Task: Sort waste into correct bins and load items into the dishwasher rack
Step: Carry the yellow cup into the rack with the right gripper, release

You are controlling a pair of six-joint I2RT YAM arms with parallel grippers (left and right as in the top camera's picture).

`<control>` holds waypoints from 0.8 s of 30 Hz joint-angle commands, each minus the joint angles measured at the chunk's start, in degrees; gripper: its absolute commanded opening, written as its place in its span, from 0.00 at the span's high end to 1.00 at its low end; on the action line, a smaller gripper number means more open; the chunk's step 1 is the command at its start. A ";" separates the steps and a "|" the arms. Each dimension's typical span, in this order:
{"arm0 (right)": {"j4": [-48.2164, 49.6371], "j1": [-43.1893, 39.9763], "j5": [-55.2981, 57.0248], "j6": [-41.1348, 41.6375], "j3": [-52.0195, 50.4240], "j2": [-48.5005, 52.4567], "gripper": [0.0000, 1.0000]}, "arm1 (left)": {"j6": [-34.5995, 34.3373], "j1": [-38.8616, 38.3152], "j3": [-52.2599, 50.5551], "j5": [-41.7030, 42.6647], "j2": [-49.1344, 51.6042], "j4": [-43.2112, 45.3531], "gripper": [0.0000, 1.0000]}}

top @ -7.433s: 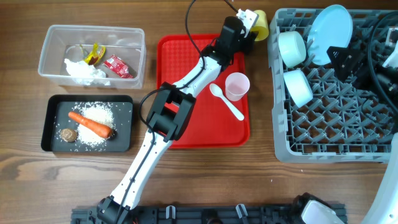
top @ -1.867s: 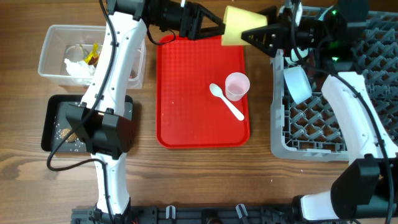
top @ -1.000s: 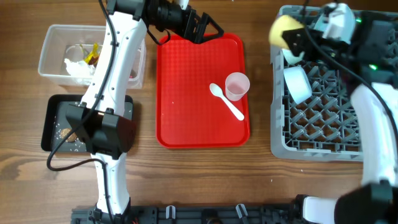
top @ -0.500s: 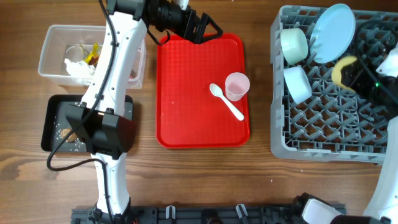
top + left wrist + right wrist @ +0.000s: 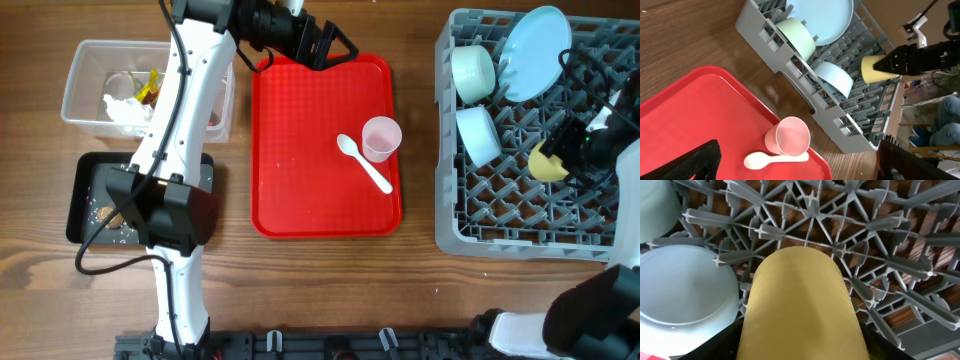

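The right tool (image 5: 558, 158) is seen closed on the yellow cup (image 5: 545, 162), which is held tipped on its side over the right-hand middle of the dishwasher rack (image 5: 520, 225); whether the cup touches the pegs cannot be told. In the right wrist view the cup's wall fills the centre, with the grey lattice behind it and a pale blue bowl just beside it on the left. Two bowls (image 5: 472, 72) (image 5: 478, 135) are stood on edge along the rack's left side, and the plate (image 5: 535, 40) is leaned upright in the far corner next to them. The left tool (image 5: 332, 50) is held open and empty above the far edge of the red tray (image 5: 300, 150), its fingers spread wide in its own camera. On that tray the pink cup (image 5: 381, 138) is stood upright with the white spoon (image 5: 365, 165) lying just beside it. At the left of the worktop (image 5: 420, 290), wrappers (image 5: 150, 85) and tissue (image 5: 120, 108) are kept in the clear tub (image 5: 90, 55), and the black tray (image 5: 85, 185) is partly hidden by the left arm.
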 commanded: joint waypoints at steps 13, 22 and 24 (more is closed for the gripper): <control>1.25 0.09 -1.64 0.85 0.50 4.39 0.22 | 0.31 -0.15 0.22 -0.15 -0.22 0.20 0.00; 2.51 0.52 -9.64 -2.40 1.60 2.64 0.21 | 0.31 -0.15 0.22 -0.15 -0.22 0.20 0.00; 2.32 1.79 -9.99 -2.67 3.10 -0.26 0.21 | 0.31 -0.15 0.22 -0.15 -0.22 0.20 0.00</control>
